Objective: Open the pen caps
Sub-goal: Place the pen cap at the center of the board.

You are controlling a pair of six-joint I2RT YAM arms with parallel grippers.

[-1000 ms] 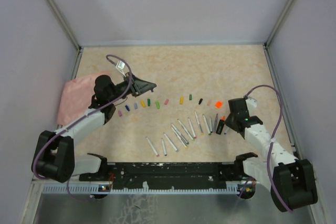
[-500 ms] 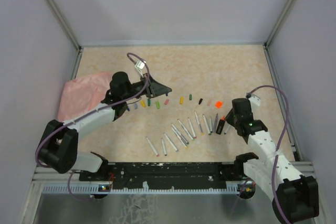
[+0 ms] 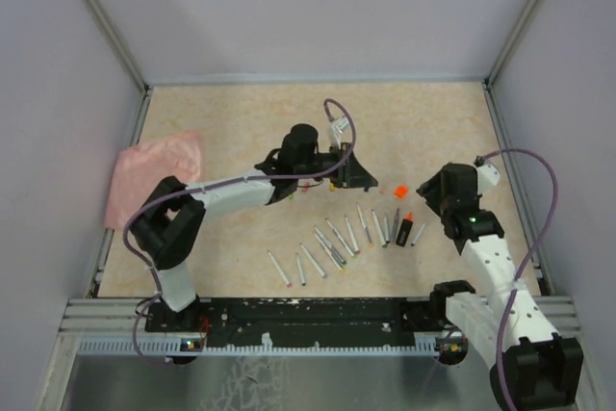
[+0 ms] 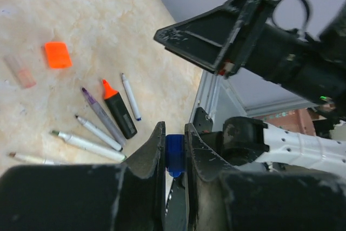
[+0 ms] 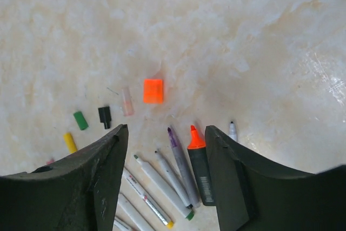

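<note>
Our left end effector is pinched narrow on a blue cap, above the uncapped pens on the counter. Our right end effector hangs wide and empty over the highlighter. We judge the step in hand is depositing this cap. Next we need to lower it near the orange cap and release.

On the bench, the pens lie fanned in a row toward the front. The pen caps lie behind them. The highlighter sits near the row's right end. The cloth lies far left.
</note>
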